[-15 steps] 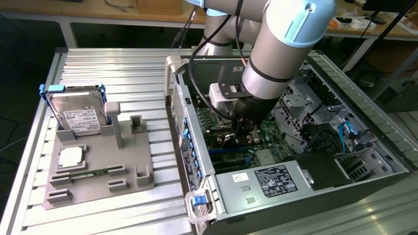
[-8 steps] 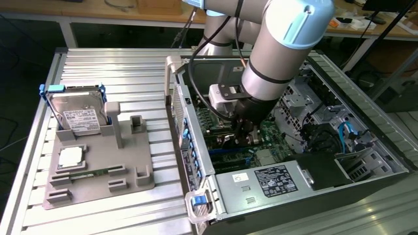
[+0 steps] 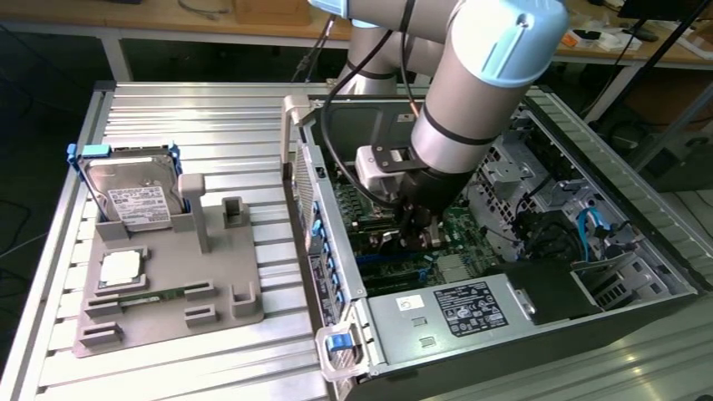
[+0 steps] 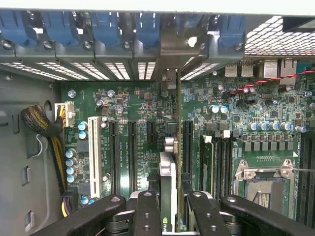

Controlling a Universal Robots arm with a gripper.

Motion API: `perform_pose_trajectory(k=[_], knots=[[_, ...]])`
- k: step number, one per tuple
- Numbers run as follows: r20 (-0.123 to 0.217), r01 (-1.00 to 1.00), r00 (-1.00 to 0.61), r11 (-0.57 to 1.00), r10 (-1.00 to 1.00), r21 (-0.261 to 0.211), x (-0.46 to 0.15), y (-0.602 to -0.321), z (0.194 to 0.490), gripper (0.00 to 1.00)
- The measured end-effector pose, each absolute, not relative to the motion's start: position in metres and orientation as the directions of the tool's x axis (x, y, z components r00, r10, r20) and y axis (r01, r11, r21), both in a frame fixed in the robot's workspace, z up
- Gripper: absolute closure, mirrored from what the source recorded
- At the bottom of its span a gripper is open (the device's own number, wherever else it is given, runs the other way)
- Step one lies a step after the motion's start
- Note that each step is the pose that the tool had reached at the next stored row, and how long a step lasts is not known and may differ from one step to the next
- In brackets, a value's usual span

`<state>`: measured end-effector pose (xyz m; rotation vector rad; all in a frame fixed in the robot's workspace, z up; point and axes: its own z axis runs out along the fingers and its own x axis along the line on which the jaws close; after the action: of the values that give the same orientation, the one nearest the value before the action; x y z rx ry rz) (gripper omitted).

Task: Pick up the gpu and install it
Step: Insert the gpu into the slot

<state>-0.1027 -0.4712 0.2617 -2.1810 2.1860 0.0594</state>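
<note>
Gpu [image 4: 173, 162], thin green board edge-on, pinched between black gripper [image 4: 170, 206] fingers, over motherboard [image 4: 133, 113] slots.

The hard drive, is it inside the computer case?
No, the hard drive stands in a grey holder on the table, outside the computer case.

Bright, even light; sharp focus
</note>
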Motion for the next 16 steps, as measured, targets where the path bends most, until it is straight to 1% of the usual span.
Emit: perform_pose_trajectory(k=[8,16], knots=[[-0.066,-1.000,-0.002,0.003,-0.998,-0.006,-0.1027,-0.4712,0.2610,0.73],[-0.070,-0.999,-0.004,0.002,-0.998,0.032,-0.1025,-0.4713,0.2609,0.73]])
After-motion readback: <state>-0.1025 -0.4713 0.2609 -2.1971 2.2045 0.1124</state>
